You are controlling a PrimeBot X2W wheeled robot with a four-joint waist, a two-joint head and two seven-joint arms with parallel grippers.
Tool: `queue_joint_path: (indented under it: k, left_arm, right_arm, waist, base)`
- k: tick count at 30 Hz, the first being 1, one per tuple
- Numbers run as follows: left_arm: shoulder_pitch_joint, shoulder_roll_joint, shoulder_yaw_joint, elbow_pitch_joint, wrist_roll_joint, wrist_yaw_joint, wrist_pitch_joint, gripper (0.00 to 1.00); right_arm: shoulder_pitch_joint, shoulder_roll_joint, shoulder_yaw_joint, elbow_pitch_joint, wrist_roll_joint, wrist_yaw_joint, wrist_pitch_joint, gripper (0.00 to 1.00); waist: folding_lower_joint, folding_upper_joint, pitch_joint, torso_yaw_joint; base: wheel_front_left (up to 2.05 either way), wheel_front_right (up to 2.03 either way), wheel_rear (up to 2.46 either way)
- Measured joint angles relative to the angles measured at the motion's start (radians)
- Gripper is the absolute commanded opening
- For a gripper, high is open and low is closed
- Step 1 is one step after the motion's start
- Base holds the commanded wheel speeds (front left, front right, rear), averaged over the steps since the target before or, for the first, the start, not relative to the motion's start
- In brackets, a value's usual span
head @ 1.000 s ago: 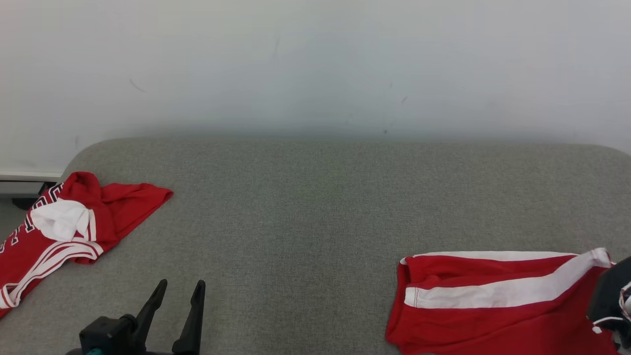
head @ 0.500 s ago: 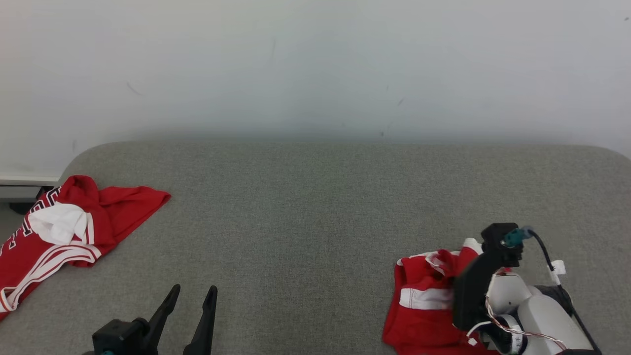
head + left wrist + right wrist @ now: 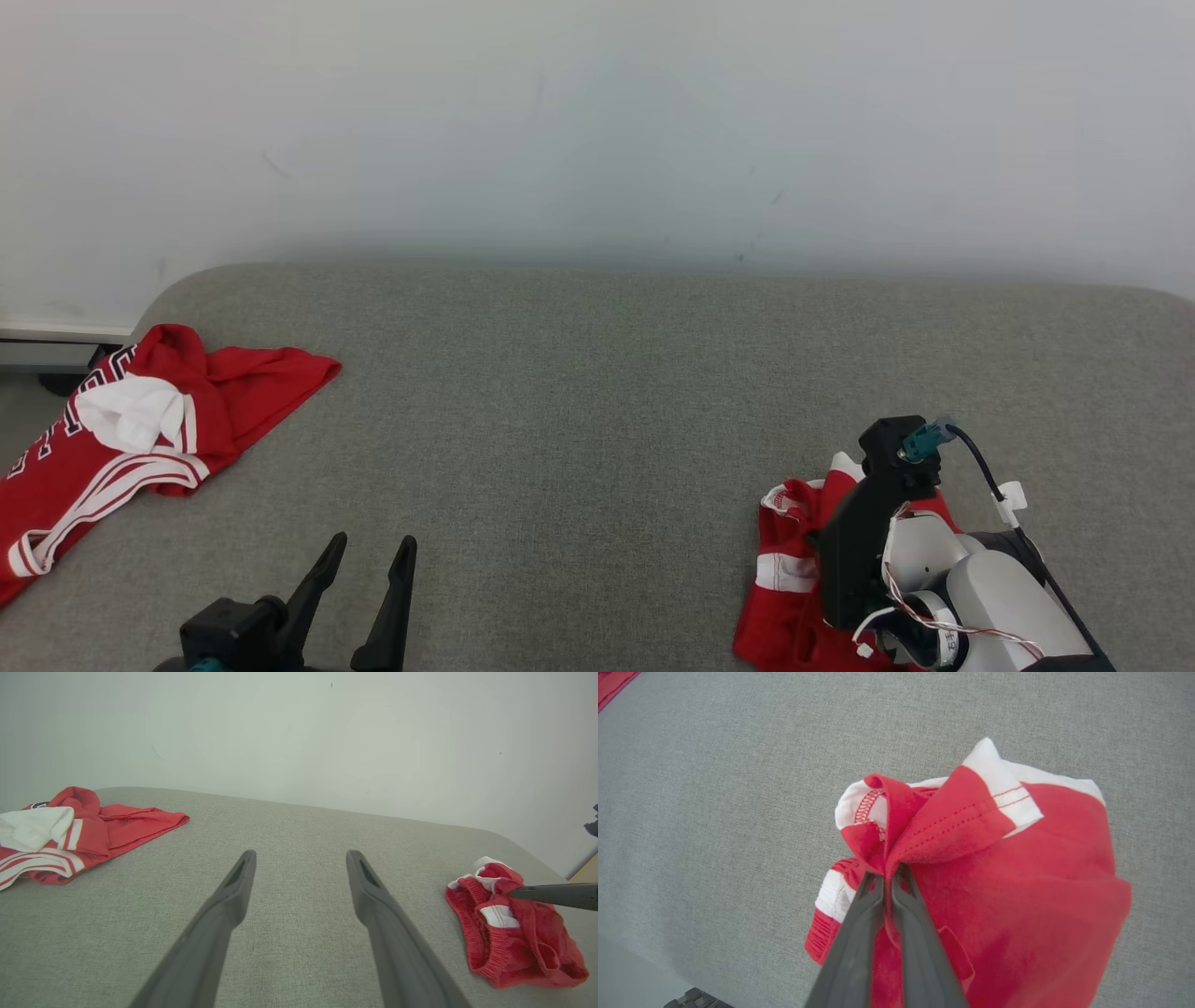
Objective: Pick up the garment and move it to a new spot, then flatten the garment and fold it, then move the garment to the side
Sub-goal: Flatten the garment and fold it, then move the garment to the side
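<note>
The garment [image 3: 782, 571] is a pair of red shorts with white stripes, bunched in a heap at the front right of the grey padded surface [image 3: 597, 392]. My right gripper [image 3: 887, 875] is shut on a red fold near the top of the garment [image 3: 1017, 882], fingers pointing down into it. In the left wrist view one right finger [image 3: 551, 894] reaches the garment [image 3: 509, 933] from the right. My left gripper [image 3: 372, 546] stands open and holds nothing at the front left, well apart from the shorts; its fingers [image 3: 233, 896] hover over bare fabric.
A second red garment with white trim and lettering [image 3: 140, 420] lies crumpled at the far left, hanging over the surface's left edge. A pale wall [image 3: 597, 140] closes off the back. Bare grey surface spreads between the two garments.
The shorts lay flat and wide a second ago; now they are gathered into a heap, their right edge drawn left by my right gripper. The head view shifted slightly.
</note>
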Motion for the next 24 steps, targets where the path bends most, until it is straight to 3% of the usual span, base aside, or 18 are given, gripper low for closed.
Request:
queue_joint_path:
  k: [1, 2, 3, 12, 14, 17, 20, 24]
  left_arm:
    - [0.0, 0.003, 0.002, 0.0, 0.0, 0.0, -0.002, 1.0]
    - [0.001, 0.004, 0.005, 0.0, 0.0, 0.0, -0.002, 1.0]
    - [0.001, 0.005, 0.007, 0.0, 0.0, 0.0, -0.002, 1.0]
    - [0.001, 0.005, 0.012, -0.001, -0.001, 0.001, -0.004, 1.0]
    - [0.002, 0.005, 0.012, -0.001, -0.001, 0.001, -0.004, 1.0]
    - [0.002, 0.005, 0.012, -0.003, -0.001, 0.002, -0.011, 1.0]
    - [0.004, 0.005, 0.012, -0.009, -0.001, 0.005, -0.011, 1.0]
    - [0.007, 0.007, 0.013, -0.017, -0.001, 0.009, -0.011, 1.0]
  right_arm:
    - [0.0, 0.001, 0.002, -0.002, 0.0, 0.0, 0.006, 0.0]
    - [0.001, 0.001, 0.003, -0.006, 0.001, 0.0, 0.01, 0.6]
    - [0.001, 0.002, 0.003, -0.013, 0.007, 0.0, 0.01, 1.0]
    - [-0.001, 0.012, -0.015, -0.101, 0.041, 0.0, 0.0, 1.0]
    - [-0.001, 0.009, -0.026, -0.126, 0.04, -0.013, -0.003, 1.0]
    - [0.007, -0.04, -0.044, -0.152, 0.007, -0.036, -0.004, 1.0]
    - [0.062, -0.132, -0.1, -0.157, -0.036, -0.067, -0.003, 1.0]
    - [0.108, -0.164, -0.141, -0.139, -0.043, -0.075, 0.007, 1.0]
  waist:
    - [0.0, 0.0, 0.0, 0.001]
    - [0.0, 0.0, 0.0, 0.001]
    - [0.0, 0.0, 0.0, 0.002]
    - [0.0, 0.0, -0.001, -0.004]
    - [0.0, 0.0, -0.002, -0.007]
    - [0.0, 0.0, -0.002, -0.012]
    - [0.0, 0.0, 0.0, -0.019]
    - [0.0, 0.0, 0.005, -0.023]
  base:
    - [0.0, 0.0, 0.0]
    - [0.0, 0.0, 0.0]
    - [0.0, 0.0, 0.0]
    - [0.0, 0.0, 0.0]
    - [0.0, 0.0, 0.0]
    - [0.0, 0.0, 0.0]
    - [0.0, 0.0, 0.0]
    - [0.0, 0.0, 0.0]
